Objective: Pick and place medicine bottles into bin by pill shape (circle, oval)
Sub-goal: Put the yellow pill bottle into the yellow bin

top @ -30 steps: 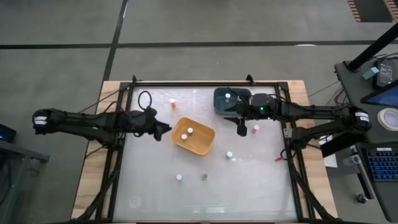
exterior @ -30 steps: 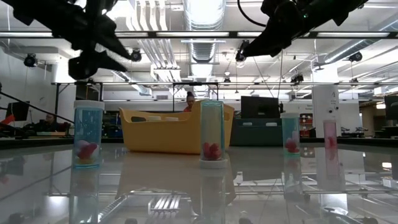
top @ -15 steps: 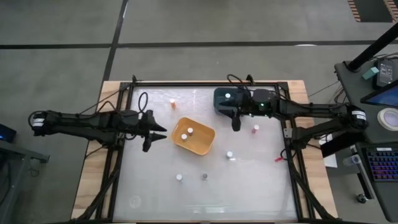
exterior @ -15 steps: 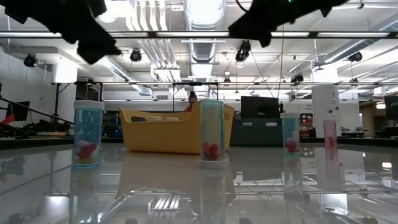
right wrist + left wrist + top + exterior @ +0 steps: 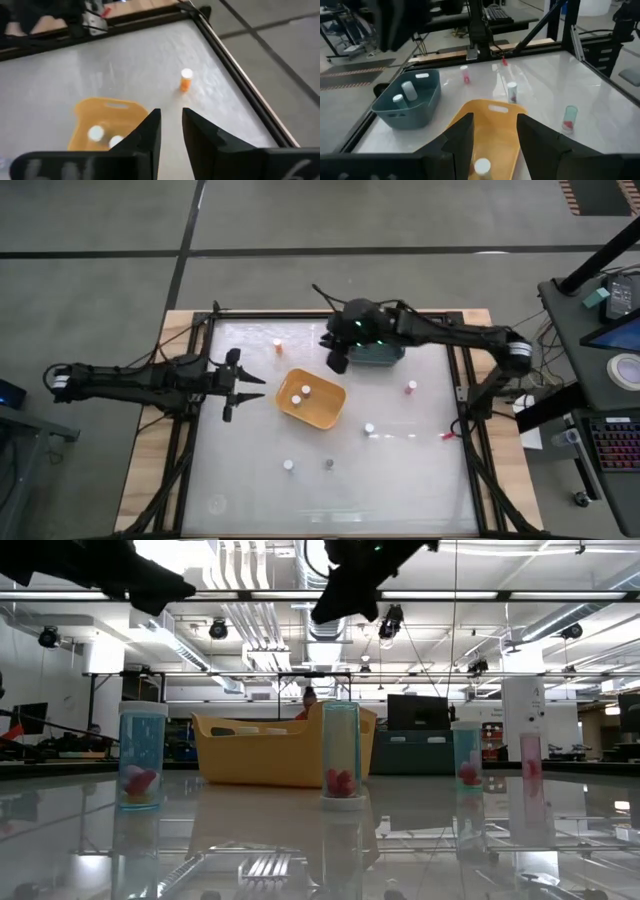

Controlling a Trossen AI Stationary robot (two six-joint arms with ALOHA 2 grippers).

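We see the orange-yellow rounded plastic tub [image 5: 311, 400] holding two white-capped bottles. The right gripper [image 5: 337, 363] hovers just behind it, fingers slightly open, empty; the left gripper [image 5: 238, 385], spread, waits left of it.

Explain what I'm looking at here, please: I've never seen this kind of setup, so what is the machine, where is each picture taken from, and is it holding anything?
Two dark robot arms work at a white table. One picture looks straight down, one looks level across the tabletop, and two come from cameras on the arms' wrists.

In the overhead view the left gripper hangs beside the orange-yellow tub, its fingers apart and nothing between them. The right gripper is by the dark teal tub, fingers slightly open; its wrist view shows nothing held.

The yellow tub holds two white-capped bottles; the left wrist view shows two more in the teal tub. Loose on the table stand an orange bottle, a pink one, and a few others.
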